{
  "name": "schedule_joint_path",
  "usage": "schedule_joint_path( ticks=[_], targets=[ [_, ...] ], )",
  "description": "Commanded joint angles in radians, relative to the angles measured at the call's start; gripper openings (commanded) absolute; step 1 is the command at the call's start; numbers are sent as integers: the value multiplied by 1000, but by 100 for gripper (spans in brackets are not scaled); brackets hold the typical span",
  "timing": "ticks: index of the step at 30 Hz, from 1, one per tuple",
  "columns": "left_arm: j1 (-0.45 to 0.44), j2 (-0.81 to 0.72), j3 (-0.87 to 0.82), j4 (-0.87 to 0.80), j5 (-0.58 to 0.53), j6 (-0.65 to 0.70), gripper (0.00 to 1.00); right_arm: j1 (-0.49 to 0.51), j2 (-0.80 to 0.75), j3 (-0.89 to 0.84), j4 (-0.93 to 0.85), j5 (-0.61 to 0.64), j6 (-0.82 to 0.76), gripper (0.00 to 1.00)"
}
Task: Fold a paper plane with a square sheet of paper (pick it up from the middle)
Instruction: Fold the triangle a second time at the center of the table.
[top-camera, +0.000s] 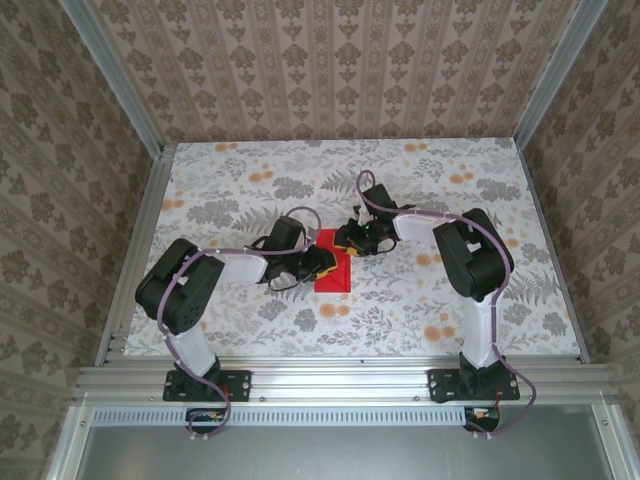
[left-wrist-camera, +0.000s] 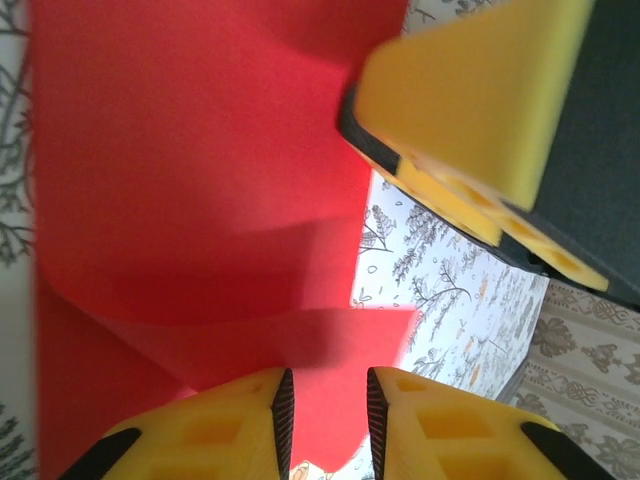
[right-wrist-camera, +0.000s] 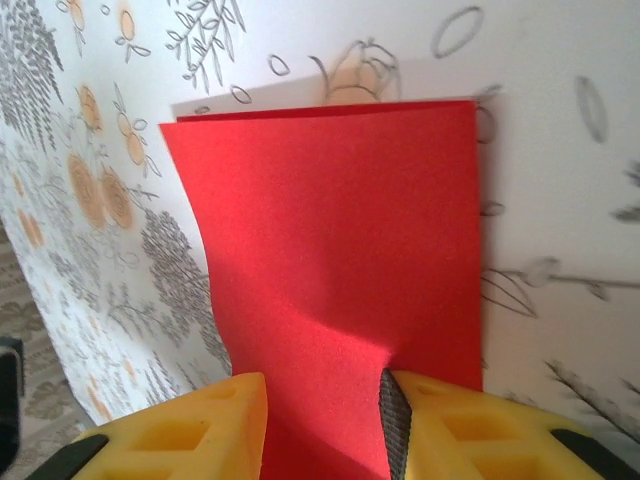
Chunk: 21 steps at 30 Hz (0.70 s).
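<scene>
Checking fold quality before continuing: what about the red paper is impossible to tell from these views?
- Top view: red paper too small, partly under left gripper and right gripper; creases unreadable.
- Left wrist: layers blurred, cut off by frame edges.
- Right wrist: near edge runs off the frame bottom.

One square sheet of paper (top-camera: 334, 278) is counted on one worktop (top-camera: 250, 170). Two arms are tallied, left arm (top-camera: 185, 290) and right arm (top-camera: 475, 260), and two claws, left claw (top-camera: 327, 262) and right claw (top-camera: 352, 243).

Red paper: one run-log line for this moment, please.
red paper: partly folded | left end effector: jaws narrowly apart, at paper | right end effector: jaws apart, at paper
</scene>
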<state>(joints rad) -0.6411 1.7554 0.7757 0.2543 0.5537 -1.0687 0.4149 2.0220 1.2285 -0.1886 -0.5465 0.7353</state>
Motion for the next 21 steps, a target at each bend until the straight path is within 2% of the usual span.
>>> schedule_joint_path(
  ticks=[1,11,21],
  targets=[
    [5,5,-1,-33,-19,30,27,-13,-67,-25,-112,15,-103,37],
    [3,23,13,-39,-13,35,25,-10,-163,-102,-128,-94,-235,37],
    [3,21,24,-48,-14,37,24,16,-143,-109,-159,-122,-268,37]
  ],
)
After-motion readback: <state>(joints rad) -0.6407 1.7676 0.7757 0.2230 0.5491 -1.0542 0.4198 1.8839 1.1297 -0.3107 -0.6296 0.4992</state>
